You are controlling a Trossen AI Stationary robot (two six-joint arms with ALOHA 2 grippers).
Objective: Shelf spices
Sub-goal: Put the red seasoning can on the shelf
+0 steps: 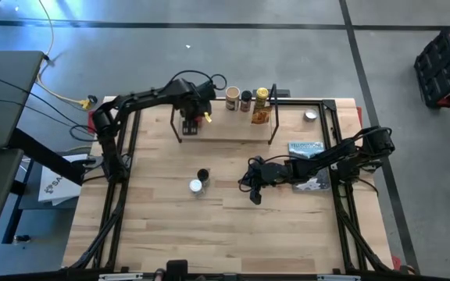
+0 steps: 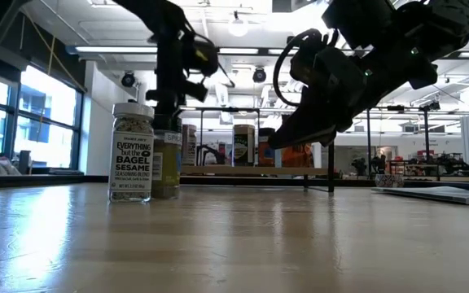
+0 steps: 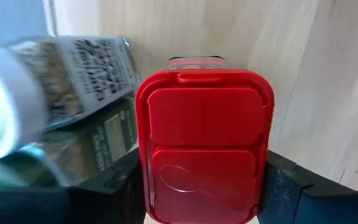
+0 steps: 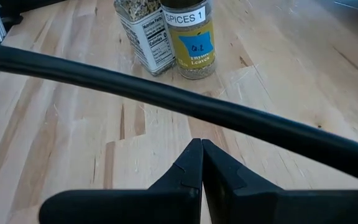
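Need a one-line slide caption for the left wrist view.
Left hand grips a red-lidded spice container from both sides above the light-wood shelf, beside jars already placed.

You're in a big open lab w/ a grey concrete floor [image 1: 233,55]. Tall windows [image 2: 23,122] on one side let in daylight, long ceiling striplights [image 2: 129,50] overhead. Red-black case [image 1: 448,66] sits beside the table, desks & monitors further back.

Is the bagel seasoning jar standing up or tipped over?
Standing up. The clear white-lidded bagel seasoning jar sits flat on the wooden tabletop, lid on top, label reading straight.
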